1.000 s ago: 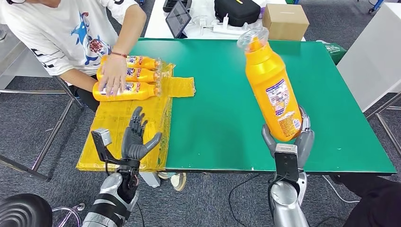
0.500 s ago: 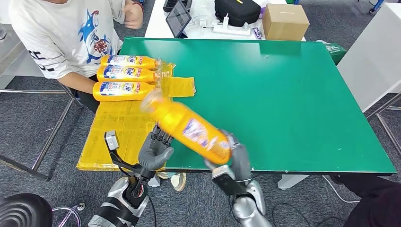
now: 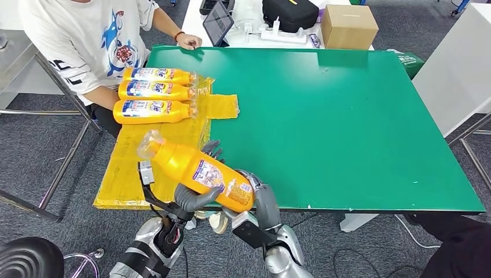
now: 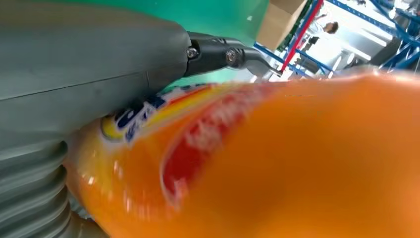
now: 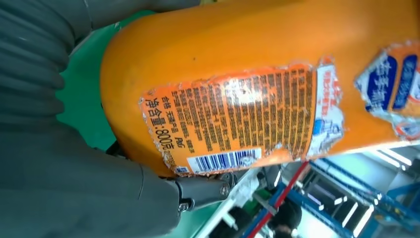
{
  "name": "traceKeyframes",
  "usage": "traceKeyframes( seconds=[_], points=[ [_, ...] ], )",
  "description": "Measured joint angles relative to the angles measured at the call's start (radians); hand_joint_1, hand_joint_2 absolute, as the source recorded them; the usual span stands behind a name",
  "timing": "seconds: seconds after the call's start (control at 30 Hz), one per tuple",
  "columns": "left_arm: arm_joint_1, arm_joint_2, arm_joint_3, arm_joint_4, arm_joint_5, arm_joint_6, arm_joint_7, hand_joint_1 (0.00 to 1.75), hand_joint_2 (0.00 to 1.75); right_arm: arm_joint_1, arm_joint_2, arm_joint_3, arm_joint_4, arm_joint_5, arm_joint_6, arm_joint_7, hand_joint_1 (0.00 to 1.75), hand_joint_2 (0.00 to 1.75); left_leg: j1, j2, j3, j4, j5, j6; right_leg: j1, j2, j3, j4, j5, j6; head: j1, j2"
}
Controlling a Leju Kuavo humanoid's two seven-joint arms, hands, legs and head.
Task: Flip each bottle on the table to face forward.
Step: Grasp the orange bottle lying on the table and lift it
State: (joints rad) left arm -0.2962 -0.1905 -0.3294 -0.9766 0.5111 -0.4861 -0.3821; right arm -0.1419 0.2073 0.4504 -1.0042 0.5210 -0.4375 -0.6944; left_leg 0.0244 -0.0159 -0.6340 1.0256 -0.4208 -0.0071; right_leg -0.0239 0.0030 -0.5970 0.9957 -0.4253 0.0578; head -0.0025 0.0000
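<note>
A: Bottle position?

B: It is held over the table's near edge, at the left. Its base is clamped in the right hand, and its middle is cupped from below by the left hand, fingers spread open.

A: Axis?

B: It is laid nearly flat, with the cap aimed far-left toward the yellow mat and the base near-right. The barcode label is turned up in the right wrist view, so the front is judged not yet forward.

A: Nearer hand?

B: Both are touching it. Three bottles are lined on the mat beside a person.
</note>
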Motion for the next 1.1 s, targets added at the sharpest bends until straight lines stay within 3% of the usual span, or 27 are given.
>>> traceKeyframes(
  seconds=[0.3, 0.33, 0.43, 0.47, 0.9, 0.93, 0.97, 1.03, 1.07, 1.1],
  points=[
    [0.013, 0.009, -0.002, 0.005, -0.019, 0.022, -0.012, 0.05, 1.75, -0.056, 0.019, 0.035, 0.133, -0.020, 0.079, 0.016, 1.75, 1.75, 0.000, 0.000, 0.000, 0.000, 0.000, 0.000, 0.000, 0.000, 0.000, 0.000, 0.000, 0.000, 0.000, 0.000],
    [0.015, 0.010, -0.001, 0.004, -0.021, 0.024, -0.012, 0.38, 1.75, -0.060, 0.020, 0.036, 0.142, -0.020, 0.085, 0.019, 1.75, 1.75, 0.000, 0.000, 0.000, 0.000, 0.000, 0.000, 0.000, 0.000, 0.000, 0.000, 0.000, 0.000, 0.000, 0.000],
    [0.019, 0.014, 0.002, 0.003, -0.004, 0.012, -0.009, 1.64, 1.75, -0.070, 0.021, 0.043, 0.163, -0.019, 0.099, 0.025, 1.75, 1.75, 0.000, 0.000, 0.000, 0.000, 0.000, 0.000, 0.000, 0.000, -0.001, 0.000, 0.000, 0.000, 0.000, 0.000],
    [0.022, 0.014, 0.004, 0.003, 0.005, 0.006, -0.008, 1.75, 1.75, -0.073, 0.021, 0.045, 0.168, -0.018, 0.101, 0.027, 1.75, 1.75, 0.000, 0.000, 0.000, 0.000, 0.000, 0.000, 0.000, 0.000, -0.001, 0.000, 0.000, 0.000, 0.000, 0.000],
    [0.048, 0.017, 0.018, -0.018, -0.002, 0.002, -0.009, 1.75, 1.75, -0.086, 0.027, 0.058, 0.198, -0.004, 0.106, 0.032, 1.75, 1.75, 0.000, 0.001, 0.000, 0.000, 0.000, 0.000, 0.000, 0.001, -0.001, 0.000, 0.000, 0.000, 0.000, 0.000],
    [0.048, 0.017, 0.019, -0.018, -0.004, 0.003, -0.010, 1.75, 1.75, -0.086, 0.027, 0.058, 0.198, -0.004, 0.106, 0.032, 1.66, 1.75, 0.000, 0.001, 0.000, 0.000, 0.000, 0.000, 0.000, 0.001, -0.001, 0.000, 0.000, 0.000, 0.000, 0.000],
    [0.048, 0.017, 0.019, -0.019, -0.007, 0.003, -0.011, 1.75, 1.75, -0.086, 0.028, 0.058, 0.199, -0.004, 0.106, 0.032, 1.23, 1.75, 0.000, 0.001, 0.000, 0.000, 0.000, 0.000, 0.000, 0.001, -0.001, 0.000, 0.000, 0.000, 0.000, 0.000],
    [0.048, 0.017, 0.018, -0.019, -0.012, 0.003, -0.015, 1.75, 1.75, -0.086, 0.028, 0.058, 0.199, -0.004, 0.104, 0.033, 0.35, 0.87, 0.000, 0.001, 0.000, 0.000, 0.000, 0.000, 0.000, 0.001, -0.001, 0.000, 0.000, 0.000, 0.000, 0.000],
    [0.048, 0.017, 0.018, -0.021, -0.015, 0.003, -0.016, 1.75, 1.75, -0.087, 0.029, 0.058, 0.200, -0.004, 0.101, 0.034, 0.00, 0.44, 0.000, 0.001, 0.000, 0.000, 0.000, 0.000, 0.000, 0.001, -0.001, 0.000, 0.000, 0.000, 0.000, 0.000],
    [0.047, 0.017, 0.018, -0.023, -0.021, 0.006, -0.020, 1.75, 1.75, -0.087, 0.030, 0.058, 0.200, -0.004, 0.098, 0.038, 0.00, 0.00, 0.000, 0.001, 0.000, 0.000, 0.000, 0.000, 0.000, 0.001, -0.001, 0.000, 0.000, 0.000, 0.000, 0.000]
  ],
)
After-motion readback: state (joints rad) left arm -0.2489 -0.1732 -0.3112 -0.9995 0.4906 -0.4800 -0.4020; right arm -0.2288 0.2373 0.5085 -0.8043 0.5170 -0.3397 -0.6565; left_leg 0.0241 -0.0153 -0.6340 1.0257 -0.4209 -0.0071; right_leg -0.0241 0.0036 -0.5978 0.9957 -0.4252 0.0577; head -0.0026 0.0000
